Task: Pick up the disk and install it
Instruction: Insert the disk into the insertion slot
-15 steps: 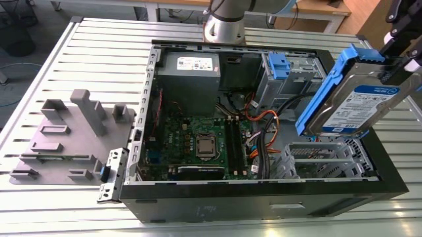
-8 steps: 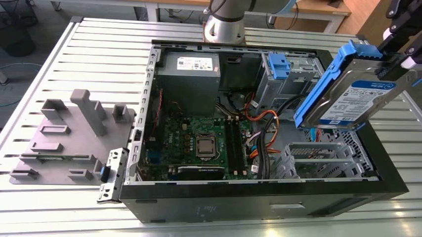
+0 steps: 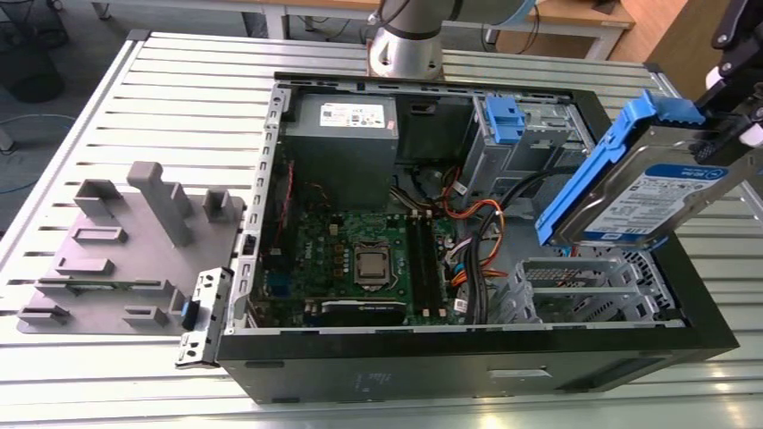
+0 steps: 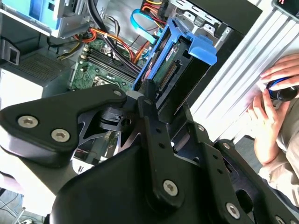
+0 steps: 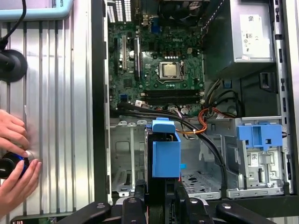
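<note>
Disk (image 3: 649, 192) is picked up: the gripper (image 4: 155, 103) clamps it, tilted, above the cage (image 3: 573, 286) in the case's (image 3: 477, 366) corner on the exterior view's right. Seating it remains undone.

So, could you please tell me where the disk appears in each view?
Exterior view: the disk is held tilted above the drive cage, at the exterior view's right.
Second wrist view: the disk shows its connector end, in front of the motherboard.
First wrist view: the disk shows its blue-railed end, over the drive cage.
Shared landmark: the green motherboard.
</note>
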